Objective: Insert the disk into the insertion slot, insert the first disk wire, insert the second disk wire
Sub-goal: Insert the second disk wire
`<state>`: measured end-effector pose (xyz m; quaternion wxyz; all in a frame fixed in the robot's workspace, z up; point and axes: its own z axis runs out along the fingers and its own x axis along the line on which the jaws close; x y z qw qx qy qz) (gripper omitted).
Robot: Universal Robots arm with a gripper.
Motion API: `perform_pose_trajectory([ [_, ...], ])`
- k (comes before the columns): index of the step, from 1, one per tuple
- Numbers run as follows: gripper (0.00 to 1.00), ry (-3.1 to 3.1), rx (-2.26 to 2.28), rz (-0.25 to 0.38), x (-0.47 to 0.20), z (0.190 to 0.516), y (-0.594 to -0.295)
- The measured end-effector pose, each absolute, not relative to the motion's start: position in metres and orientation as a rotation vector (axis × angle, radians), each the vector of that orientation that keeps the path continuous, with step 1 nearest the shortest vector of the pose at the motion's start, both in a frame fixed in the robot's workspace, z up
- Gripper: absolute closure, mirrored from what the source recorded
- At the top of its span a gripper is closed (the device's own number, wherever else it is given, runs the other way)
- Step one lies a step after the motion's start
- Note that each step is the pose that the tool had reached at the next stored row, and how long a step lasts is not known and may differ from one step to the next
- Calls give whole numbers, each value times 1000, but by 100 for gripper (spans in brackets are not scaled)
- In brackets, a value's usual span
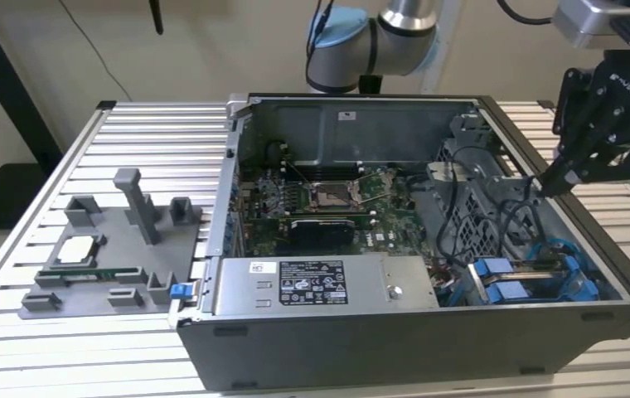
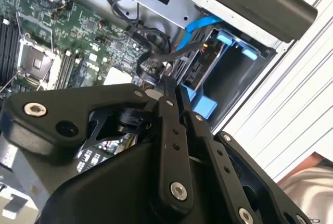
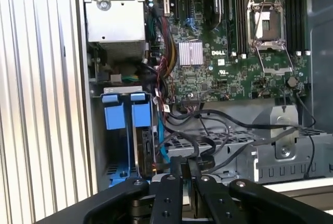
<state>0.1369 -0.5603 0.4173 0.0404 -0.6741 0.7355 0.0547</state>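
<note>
In the first wrist view the pincer (image 3: 188,171) has its fingers pressed together beside black cables (image 3: 208,130) (any hold is unclear). The disk (image 3: 125,115) sits inside the insertion slot (image 3: 122,89).

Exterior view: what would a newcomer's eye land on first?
The open computer case in the middle of the slatted table, with its green motherboard exposed. Next, the black gripper hanging by the case's wall at the exterior view's right, near a tangle of black cables. Then the bright blue fittings of the insertion slot in the case's near corner on that side.
</note>
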Motion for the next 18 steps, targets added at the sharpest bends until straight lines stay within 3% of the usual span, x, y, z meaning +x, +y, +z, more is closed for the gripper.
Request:
perform_pose_trajectory([
  [10,100,2231,-2052,106,108,417,-561],
  [18,100,2233,-2053,99,106,417,-561],
])
